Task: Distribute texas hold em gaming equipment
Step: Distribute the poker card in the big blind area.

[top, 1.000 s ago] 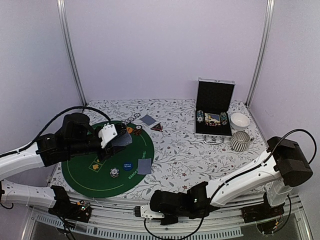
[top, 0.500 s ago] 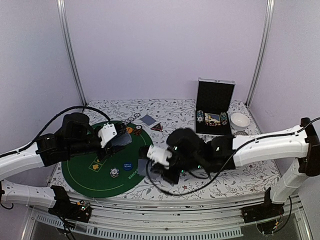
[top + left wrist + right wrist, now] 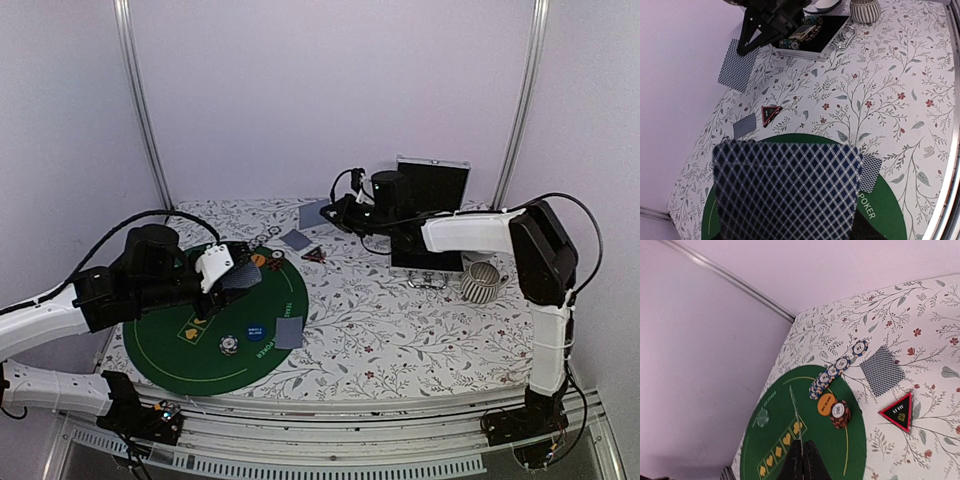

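the right tool is pressed together on a grey-blue-backed card, the lifted card. its own camera sees that card edge-on, as a thin line rising from the fingertips. from above, the card hangs in the air just past the tool, over the far part of the desk, touching nothing. below and ahead of this tool lie a row of striped chips, an orange disc, a short chip stack, a face-down desk card and the red-edged triangular marker. all sit near one another at the far rim of the green mat.

the left tool holds a deck of cards, which covers the lower middle of its camera's view. its fingers are hidden behind it, so that grip is a judgement.

the step in hand looks like dealing out the lifted card. to do it well, keep the pinch firm and turn the wrist until the card lies flat. lower it until it touches the desk, just beside the desk card without overlapping. stay off the chips and marker, and only then spread the tool.
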`<move>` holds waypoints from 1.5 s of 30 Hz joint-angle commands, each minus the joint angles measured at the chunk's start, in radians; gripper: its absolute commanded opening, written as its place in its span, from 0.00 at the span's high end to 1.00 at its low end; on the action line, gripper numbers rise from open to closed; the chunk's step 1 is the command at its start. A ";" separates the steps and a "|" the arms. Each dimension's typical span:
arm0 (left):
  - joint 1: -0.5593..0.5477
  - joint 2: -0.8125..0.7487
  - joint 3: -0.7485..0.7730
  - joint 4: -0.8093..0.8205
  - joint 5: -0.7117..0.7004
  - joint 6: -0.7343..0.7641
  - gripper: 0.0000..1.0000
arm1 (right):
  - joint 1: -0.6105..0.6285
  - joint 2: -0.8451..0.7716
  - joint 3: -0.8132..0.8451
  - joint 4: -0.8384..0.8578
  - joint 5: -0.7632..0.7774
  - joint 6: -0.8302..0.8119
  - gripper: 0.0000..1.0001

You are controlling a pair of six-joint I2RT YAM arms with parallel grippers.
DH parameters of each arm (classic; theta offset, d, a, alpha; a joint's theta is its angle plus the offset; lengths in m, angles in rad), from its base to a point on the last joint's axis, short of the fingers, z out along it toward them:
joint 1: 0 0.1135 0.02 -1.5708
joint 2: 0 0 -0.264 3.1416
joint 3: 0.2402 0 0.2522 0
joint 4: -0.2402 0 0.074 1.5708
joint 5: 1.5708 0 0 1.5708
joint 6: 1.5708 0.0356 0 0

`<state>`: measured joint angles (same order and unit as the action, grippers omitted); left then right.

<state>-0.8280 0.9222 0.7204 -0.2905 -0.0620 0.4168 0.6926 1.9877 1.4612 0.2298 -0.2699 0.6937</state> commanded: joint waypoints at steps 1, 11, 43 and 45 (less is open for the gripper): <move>0.015 -0.018 0.007 0.030 -0.006 -0.009 0.52 | 0.004 0.220 0.128 0.367 0.127 0.481 0.98; 0.019 -0.033 0.004 0.032 0.012 -0.013 0.52 | 0.048 0.691 0.644 0.303 0.394 0.774 0.98; 0.038 -0.050 0.002 0.036 0.031 -0.014 0.51 | 0.113 0.719 0.620 0.220 0.403 0.932 0.56; 0.038 -0.049 0.002 0.036 0.033 -0.014 0.51 | 0.114 0.681 0.572 0.256 0.407 0.919 0.53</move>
<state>-0.8055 0.8894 0.7204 -0.2878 -0.0372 0.4137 0.8047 2.7525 2.1090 0.4385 0.1398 1.6360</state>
